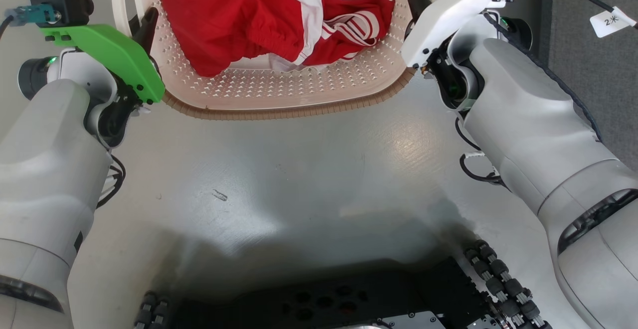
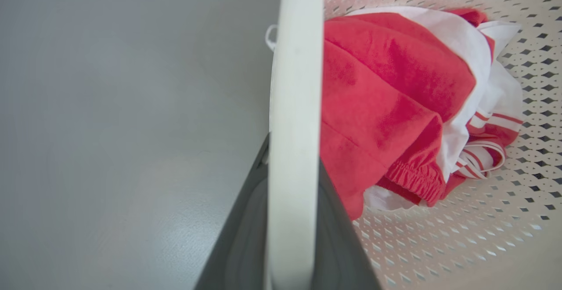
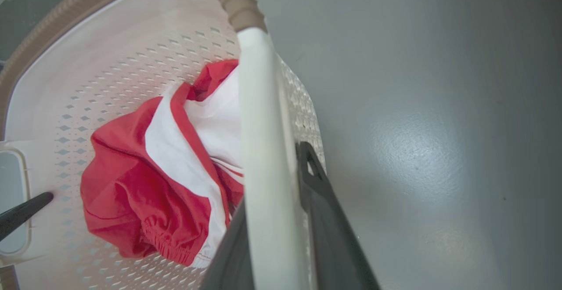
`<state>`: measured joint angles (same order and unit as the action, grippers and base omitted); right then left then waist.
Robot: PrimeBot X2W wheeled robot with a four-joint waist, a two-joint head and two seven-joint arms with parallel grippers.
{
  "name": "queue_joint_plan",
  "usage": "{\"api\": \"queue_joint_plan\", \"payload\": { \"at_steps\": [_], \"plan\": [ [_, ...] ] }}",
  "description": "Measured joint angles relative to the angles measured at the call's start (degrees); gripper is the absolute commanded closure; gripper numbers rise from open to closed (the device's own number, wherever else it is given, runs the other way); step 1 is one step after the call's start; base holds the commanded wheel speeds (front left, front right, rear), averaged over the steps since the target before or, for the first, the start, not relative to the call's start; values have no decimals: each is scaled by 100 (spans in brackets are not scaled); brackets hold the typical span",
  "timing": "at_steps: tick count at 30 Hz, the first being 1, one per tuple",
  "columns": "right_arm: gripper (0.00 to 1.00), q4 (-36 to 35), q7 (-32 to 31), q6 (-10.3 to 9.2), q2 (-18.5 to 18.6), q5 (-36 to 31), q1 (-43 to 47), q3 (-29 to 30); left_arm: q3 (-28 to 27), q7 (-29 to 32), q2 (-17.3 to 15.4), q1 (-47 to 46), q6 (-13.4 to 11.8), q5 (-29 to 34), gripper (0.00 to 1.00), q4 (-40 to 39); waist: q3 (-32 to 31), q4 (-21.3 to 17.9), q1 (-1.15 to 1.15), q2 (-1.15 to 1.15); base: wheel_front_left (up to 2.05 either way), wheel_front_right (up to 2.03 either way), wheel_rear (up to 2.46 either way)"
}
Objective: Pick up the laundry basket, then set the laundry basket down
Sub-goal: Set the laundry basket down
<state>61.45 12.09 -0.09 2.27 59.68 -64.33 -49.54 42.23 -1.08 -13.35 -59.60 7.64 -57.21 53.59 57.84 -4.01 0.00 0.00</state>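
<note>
With both handles pinched, the basket sits dead ahead between the arms, red-and-white clothes piled inside. The left gripper is clamped tight on the left handle, and the right gripper same deal on the right handle. Grey floor below, can't tell if the basket's touching it.
</note>
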Motion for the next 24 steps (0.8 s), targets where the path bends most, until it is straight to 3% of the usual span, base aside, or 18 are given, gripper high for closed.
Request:
{"api": "queue_joint_plan", "payload": {
  "at_steps": [2,3,4,5,6,24],
  "plan": [
    [100,1,7,0,5,33,0,-9,15,-11,1,-11,0,3,100,0,5,3,0,0,0,0,0],
    [87,2,31,0,7,35,0,-14,24,-35,3,-16,0,16,100,1,8,5,0,0,0,0,0],
    [56,5,54,0,5,41,-1,-18,29,-48,3,-16,0,44,73,3,9,6,0,0,0,0,0],
    [25,7,77,5,11,47,-8,-16,31,-49,0,-23,0,52,54,12,10,6,0,0,0,0,0],
    [0,13,105,1,18,49,-21,-14,34,-49,-8,-24,-1,52,0,34,10,6,0,0,0,0,0],
    [0,144,156,-100,94,193,83,-67,121,-107,-67,125,-2,51,0,243,-263,-46,0,0,0,0,0]
  ]
}}
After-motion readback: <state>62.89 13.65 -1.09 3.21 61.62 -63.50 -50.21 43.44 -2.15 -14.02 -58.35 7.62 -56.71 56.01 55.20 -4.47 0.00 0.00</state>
